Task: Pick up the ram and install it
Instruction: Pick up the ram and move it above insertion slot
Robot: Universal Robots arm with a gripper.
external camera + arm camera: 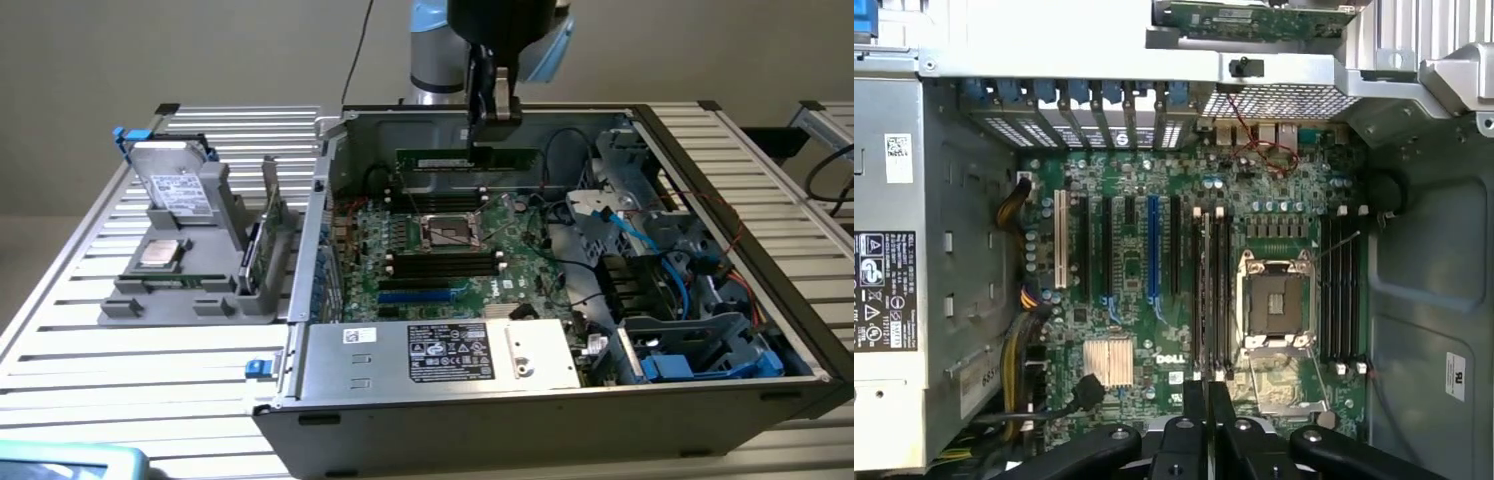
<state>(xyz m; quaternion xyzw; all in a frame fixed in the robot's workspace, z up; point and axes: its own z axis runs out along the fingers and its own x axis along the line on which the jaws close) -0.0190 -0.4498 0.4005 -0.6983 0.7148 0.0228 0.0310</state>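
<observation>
Ram (467, 160), a long, thin dark green memory stick with a pale label, hangs level and on edge above the open grey metal computer case (534, 420). In the exterior view it sits high over the green motherboard's memory slots, on the near side of the silver-framed processor socket (451, 232). Its lower edge is well clear of the board. On my wrist view the black memory slots (1210, 290) beside the socket run in line with the fingers (1194, 440).

The case lies on its side on a table of silver aluminium slats (80, 340). Its silver power supply box (441, 350), with a black-and-white label, is nearest the camera. To the exterior view's left of the case stands a grey plastic rack (187, 295) carrying a silver boxy hard drive (174, 190) and an upright green card (274, 225). A plain beige wall (200, 50) backs the scene.

The blue-and-grey robot arm (434, 40) comes straight down from above, wrist vertical. Its black gripper (483, 140) is nearly closed, pinching the ram's top edge near the middle.
</observation>
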